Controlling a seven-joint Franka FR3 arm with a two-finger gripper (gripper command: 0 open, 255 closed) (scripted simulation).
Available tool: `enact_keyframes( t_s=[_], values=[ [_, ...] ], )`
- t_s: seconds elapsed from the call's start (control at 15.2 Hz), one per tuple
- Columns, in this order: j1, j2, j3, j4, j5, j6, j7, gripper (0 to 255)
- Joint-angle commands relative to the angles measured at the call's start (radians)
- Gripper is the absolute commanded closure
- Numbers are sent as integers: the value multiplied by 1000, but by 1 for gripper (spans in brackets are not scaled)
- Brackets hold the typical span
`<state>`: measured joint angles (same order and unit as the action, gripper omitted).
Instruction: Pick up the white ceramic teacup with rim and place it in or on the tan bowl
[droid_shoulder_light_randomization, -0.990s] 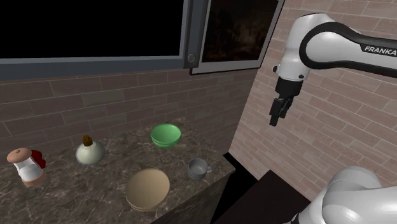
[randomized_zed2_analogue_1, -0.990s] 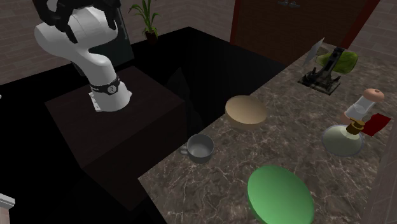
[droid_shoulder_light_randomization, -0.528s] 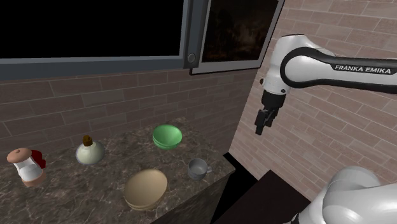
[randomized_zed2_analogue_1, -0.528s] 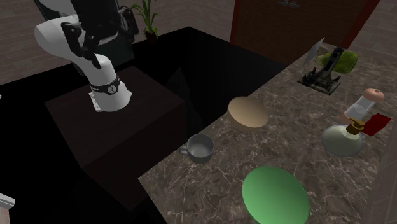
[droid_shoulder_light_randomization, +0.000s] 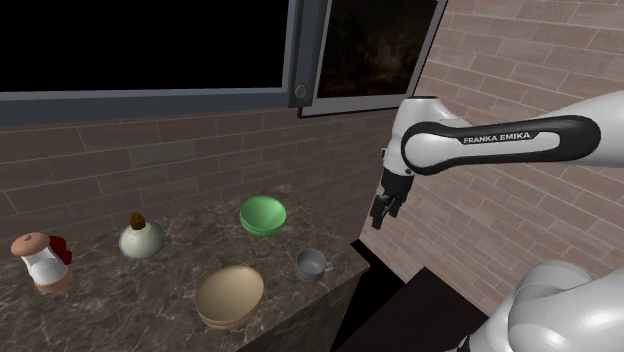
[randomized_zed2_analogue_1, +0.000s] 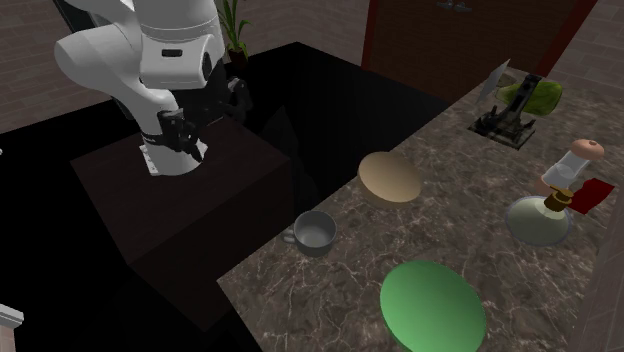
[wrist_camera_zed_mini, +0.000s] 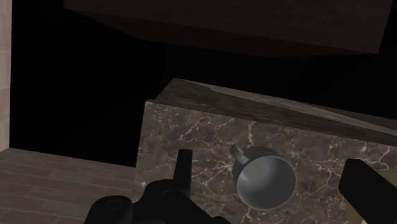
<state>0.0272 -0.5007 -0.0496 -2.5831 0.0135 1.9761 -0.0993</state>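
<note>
The teacup (droid_shoulder_light_randomization: 311, 265) is a small grey cup with a handle, standing upright near the corner of the dark marble counter (droid_shoulder_light_randomization: 120, 310). The tan bowl (droid_shoulder_light_randomization: 230, 298) lies tilted just to the shoulder view's left of it. My gripper (droid_shoulder_light_randomization: 381, 212) hangs in the air above the cup and to the shoulder view's right, beyond the counter's edge. In the wrist view the black fingers (wrist_camera_zed_mini: 184, 168) stand wide apart, with the cup (wrist_camera_zed_mini: 265, 182) seen far below between them, untouched. In the second exterior view the cup (randomized_zed2_analogue_1: 314, 233) sits by the counter's edge, near the tan bowl (randomized_zed2_analogue_1: 389, 178).
A green bowl (droid_shoulder_light_randomization: 262, 215) sits behind the cup near the brick wall. A round stoppered flask (droid_shoulder_light_randomization: 141, 239) and a small capped bottle (droid_shoulder_light_randomization: 42, 262) stand further along. A dark device (randomized_zed2_analogue_1: 515, 105) occupies the far counter end. A black area separates the stand (randomized_zed2_analogue_1: 180, 200) from the counter.
The arm has swung down and toward the shoulder view's left, bringing the open gripper closer to the counter corner. The cup has not moved.
</note>
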Motion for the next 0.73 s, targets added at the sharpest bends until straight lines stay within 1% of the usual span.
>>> enact_keyframes(
  t_s=[0.0,0.33,0.66],
  values=[
    [9,71,5,-11,13,92,7,0],
    [29,253,13,-8,46,288,13,0],
    [48,456,23,36,87,464,9,0]
  ],
)
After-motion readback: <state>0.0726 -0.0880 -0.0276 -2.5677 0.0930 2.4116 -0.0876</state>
